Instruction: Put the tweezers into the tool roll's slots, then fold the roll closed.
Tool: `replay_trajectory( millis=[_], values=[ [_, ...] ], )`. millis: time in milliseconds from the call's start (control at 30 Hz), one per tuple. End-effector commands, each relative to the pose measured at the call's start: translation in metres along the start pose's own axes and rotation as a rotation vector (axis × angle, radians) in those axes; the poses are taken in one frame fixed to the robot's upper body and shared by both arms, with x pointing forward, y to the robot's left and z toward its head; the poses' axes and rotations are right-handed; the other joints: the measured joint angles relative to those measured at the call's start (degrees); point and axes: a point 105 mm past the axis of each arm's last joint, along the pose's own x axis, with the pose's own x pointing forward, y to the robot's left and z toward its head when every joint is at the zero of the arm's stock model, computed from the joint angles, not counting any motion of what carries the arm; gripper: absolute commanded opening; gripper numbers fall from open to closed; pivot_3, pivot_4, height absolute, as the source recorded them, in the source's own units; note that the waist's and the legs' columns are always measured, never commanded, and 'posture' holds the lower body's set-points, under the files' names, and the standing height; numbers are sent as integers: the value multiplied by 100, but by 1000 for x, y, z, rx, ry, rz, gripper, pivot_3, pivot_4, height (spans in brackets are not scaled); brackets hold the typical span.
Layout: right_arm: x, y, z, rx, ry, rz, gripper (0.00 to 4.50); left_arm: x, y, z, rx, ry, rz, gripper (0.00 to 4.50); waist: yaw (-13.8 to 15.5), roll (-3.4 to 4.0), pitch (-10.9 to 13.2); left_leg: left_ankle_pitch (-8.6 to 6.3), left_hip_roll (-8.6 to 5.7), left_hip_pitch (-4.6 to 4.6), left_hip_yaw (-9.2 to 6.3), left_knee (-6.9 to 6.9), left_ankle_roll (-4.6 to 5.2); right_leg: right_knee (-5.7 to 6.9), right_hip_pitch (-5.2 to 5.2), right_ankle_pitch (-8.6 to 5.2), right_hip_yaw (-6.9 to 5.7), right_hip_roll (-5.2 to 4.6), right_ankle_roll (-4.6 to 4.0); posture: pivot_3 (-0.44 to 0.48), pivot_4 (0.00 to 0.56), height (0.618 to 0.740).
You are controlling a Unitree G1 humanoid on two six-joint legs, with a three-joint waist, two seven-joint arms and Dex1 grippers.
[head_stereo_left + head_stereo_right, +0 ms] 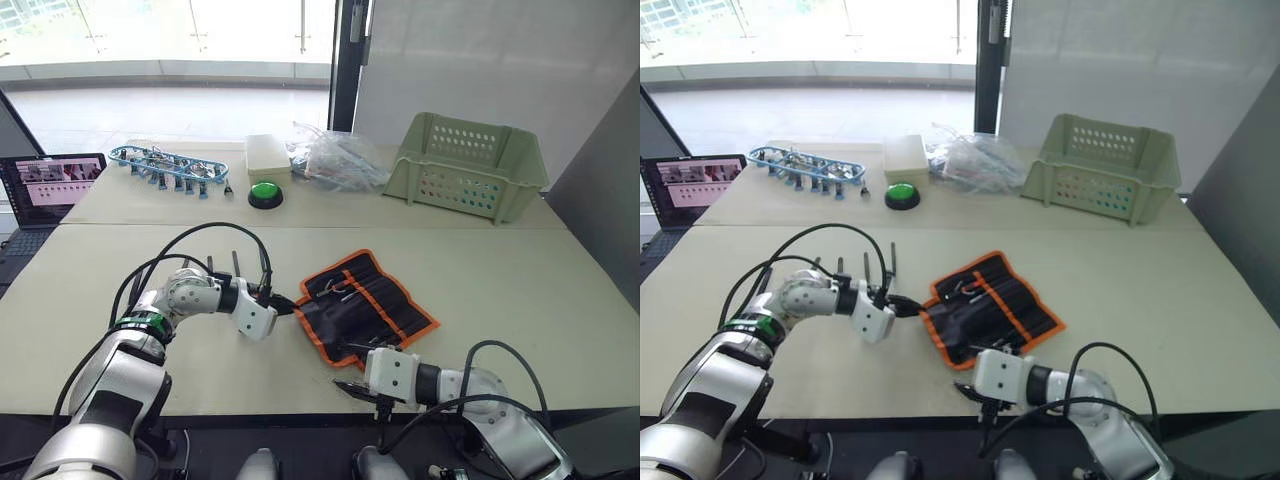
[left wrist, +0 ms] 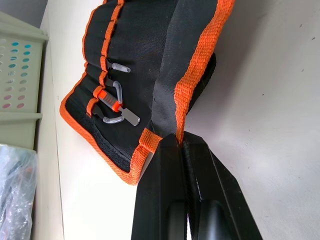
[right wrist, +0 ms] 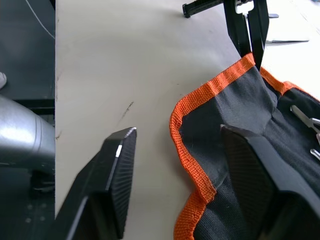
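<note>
- My left hand point(image 1: 283, 300) is clamped tight on the orange-edged corner of the tool roll point(image 1: 368, 305), the corner at about 9 o'clock of the roll as I look down at it. In my left wrist view the fingers point(image 2: 165, 185) are pinched together with the orange binding coming out between them.
- My right hand point(image 3: 185, 175) is wide open, grasping nothing. It sits at the roll's near edge, roughly 6 o'clock, one finger point(image 3: 117, 165) over bare surface point(image 1: 500, 270) and the other over the black fabric, so the orange hem runs between them.
- The roll lies open and flat in the middle of the surface, its long axis going from about 10 o'clock to 4 o'clock. It's a bit rumpled on my left side where I'm lifting it.
- The tweezers point(image 2: 117, 107) don't look tucked in yet, far as I can tell: a few slim pieces lie in a row on the surface left of the roll, behind my left arm. Can't count all five from here.
- So I reckon the tweezers still have to go in before the fold. The roll is right of my left hand and just ahead of my right one. Left has the grip, so the fold probably goes from 9 o'clock over toward 3.
- Green basket point(image 1: 468, 165) and the blue rack point(image 1: 168, 166) are way off at the back, well apart from all this.
</note>
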Motion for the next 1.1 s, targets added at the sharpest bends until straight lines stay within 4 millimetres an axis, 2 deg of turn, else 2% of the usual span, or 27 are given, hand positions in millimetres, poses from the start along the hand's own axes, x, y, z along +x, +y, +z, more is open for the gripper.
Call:
replay_trajectory(
  millis=[33,100,133,200,267,367,533,633,833,1100],
  values=[
    [-2,-24,30,127,-136,-82,3221,0,-11,0,6,4,-29,0,-16,0,0,0,1,6,0,1,0,1,5,2,0,1,-2,0,150,724],
    [0,-38,36,199,-177,-142,3221,0,-12,0,10,5,-32,0,-26,1,0,0,6,14,1,2,0,1,10,9,0,4,-7,0,150,724],
    [3,-47,33,229,-169,-186,3221,-1,-13,-1,13,8,-34,0,-19,1,-1,0,6,15,1,4,0,2,11,11,0,5,-8,0,150,724],
    [12,-53,28,271,-153,-211,3221,-1,-14,-1,17,11,-38,0,-14,2,-2,0,7,19,0,8,0,3,17,11,-2,6,-7,0,150,724],
    [22,-53,17,293,-121,-227,2696,-1,-14,-1,26,12,-41,0,-5,2,-2,0,5,20,1,9,0,2,21,11,-2,4,-6,0,150,724],
    [32,-43,6,320,-89,-210,1681,-4,-12,-2,38,17,-36,0,-4,3,-3,0,4,18,1,9,0,1,21,12,-1,4,-7,0,150,724],
    [35,-29,-24,359,28,-221,27,-8,-8,-4,49,30,-25,0,-20,4,-3,0,6,18,1,10,0,2,19,11,-1,4,-6,0,150,724],
    [37,-21,-42,391,97,-219,27,-10,-8,-4,43,32,-19,0,-32,4,-3,0,6,20,3,11,0,2,20,12,-1,5,-4,0,150,724],
    [42,-13,-52,438,148,-205,27,-13,-9,-5,-61,16,-8,0,-60,-1,-8,0,10,27,2,11,0,2,26,12,-1,8,-4,0,150,724],
    [45,-12,-53,462,159,-194,0,-34,-5,-10,-357,-23,-24,2528,-85,-8,-13,0,23,34,1,17,0,2,37,16,-2,18,-11,0,150,724]
  ],
)
